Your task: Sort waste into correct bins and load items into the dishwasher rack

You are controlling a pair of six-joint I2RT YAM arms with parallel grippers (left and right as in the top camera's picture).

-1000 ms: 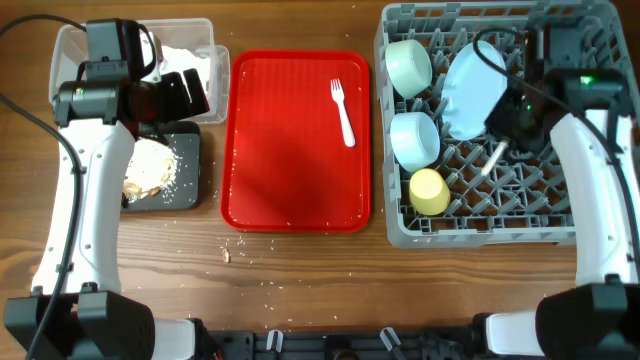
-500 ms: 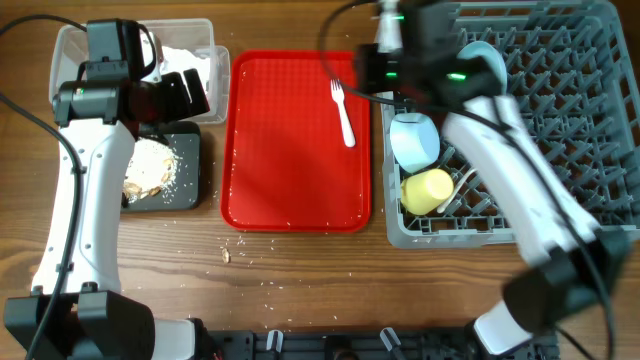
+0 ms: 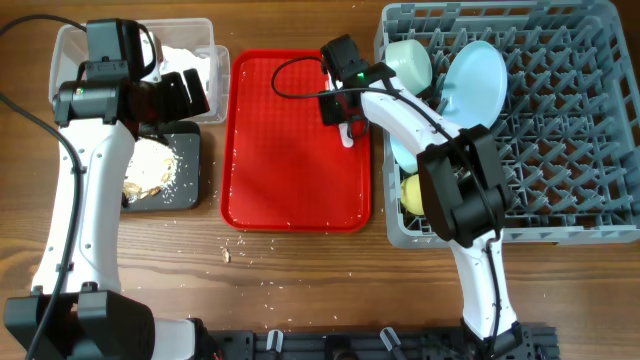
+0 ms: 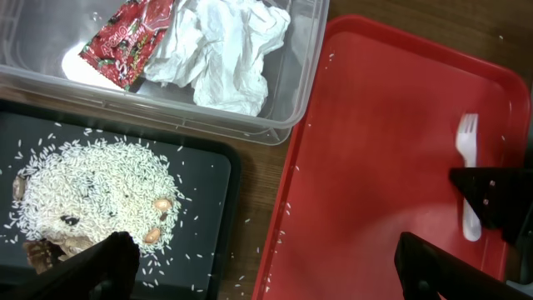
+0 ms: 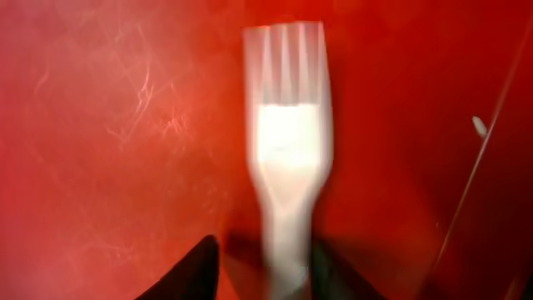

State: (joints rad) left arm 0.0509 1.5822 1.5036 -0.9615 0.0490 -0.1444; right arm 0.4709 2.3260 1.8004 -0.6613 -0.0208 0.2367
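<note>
1. Our right gripper (image 3: 340, 104) hangs low over the far right part of the red tray (image 3: 280, 150), directly above the fork (image 3: 347, 133).
2. In the right wrist view its 2 fingers (image 5: 196, 271) stand a little apart, 1 on each side of the fork's handle. A dark gap shows on the left side. The view is blurred, so we cannot tell whether either finger touches the handle.
3. The fork lies flat on the red tray, tines pointing far.
4. Our left gripper (image 4: 262, 254) is spread wide and holds nothing. It hovers where the tub (image 4: 291, 117) meets the black tray (image 4: 212, 242), at the left of the desk (image 3: 300, 280).
5. The tub, far left, holds the wrapper (image 4: 125, 29) and the napkins (image 4: 221, 50).
6. The black tray sits just near of the tub and carries a heap of scraps (image 4: 92, 196).
7. In the rack (image 3: 560, 150), on the right, the plate (image 3: 477, 85) leans among the pegs. 1 bowl (image 3: 408, 63) sits in the far left corner. A 2nd bowl (image 3: 398, 152) and the cup (image 3: 410, 192) sit nearer, partly hidden by the arm.
8. A few crumbs (image 3: 228, 255) lie on the desk near of the red tray.
</note>
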